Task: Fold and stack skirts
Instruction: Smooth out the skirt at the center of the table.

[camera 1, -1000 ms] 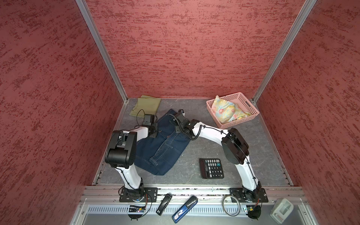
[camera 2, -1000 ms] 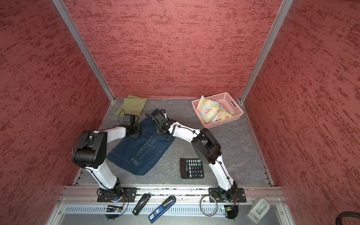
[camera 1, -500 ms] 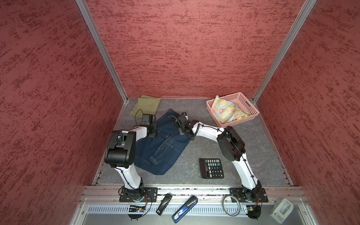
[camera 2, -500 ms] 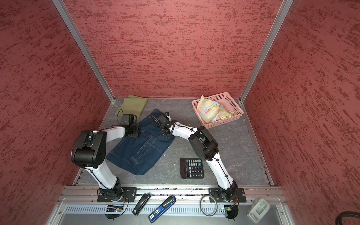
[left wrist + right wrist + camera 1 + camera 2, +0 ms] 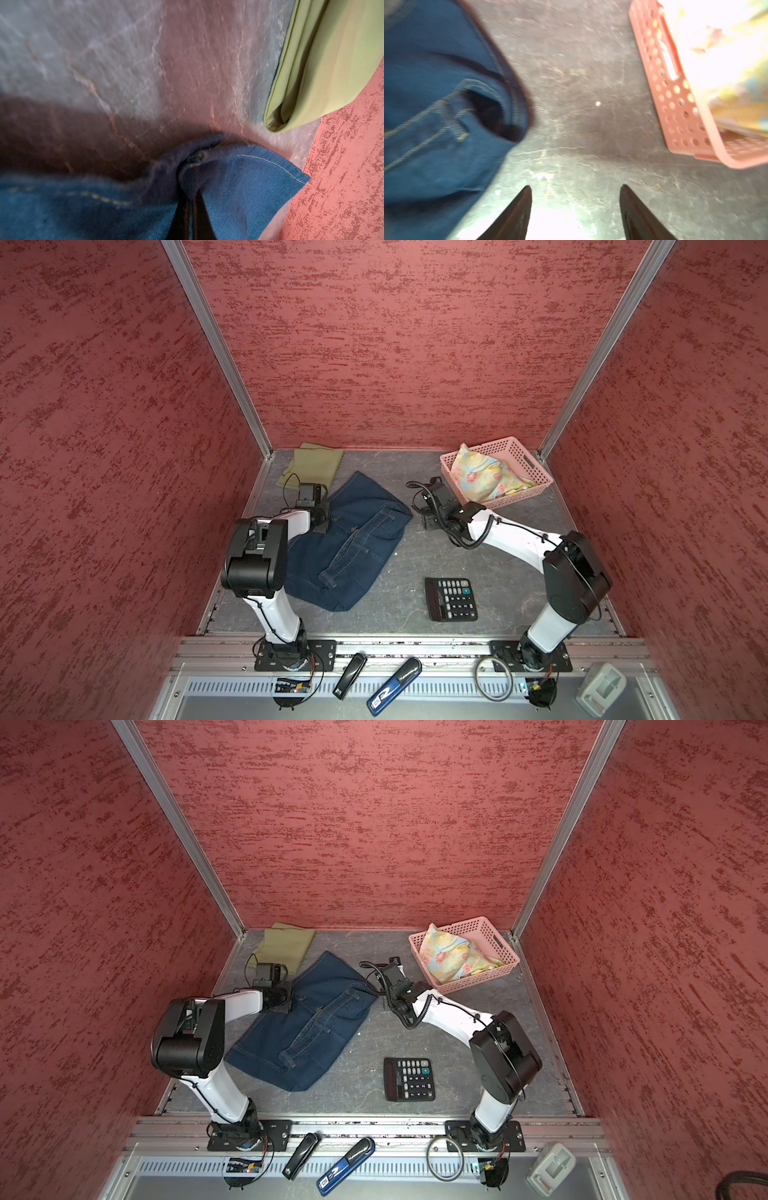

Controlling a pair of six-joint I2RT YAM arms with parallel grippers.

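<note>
One corner of the denim skirt [image 5: 353, 547] sits pinched in the left claw [image 5: 191, 204]; the right claw [image 5: 575, 188], wide and empty beside the cloth, should probably grip the matching corner.

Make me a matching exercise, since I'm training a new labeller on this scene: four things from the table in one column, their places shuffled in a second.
Things
1. olive-green skirt
2. denim skirt
3. floral skirt
4. calculator

Places
A. inside the pink basket
B. alone on the table, near the front edge
C. in the far left corner
D. spread out in the middle, edge pinched by the left pincer

Pairs: 1-C, 2-D, 3-A, 4-B
</note>
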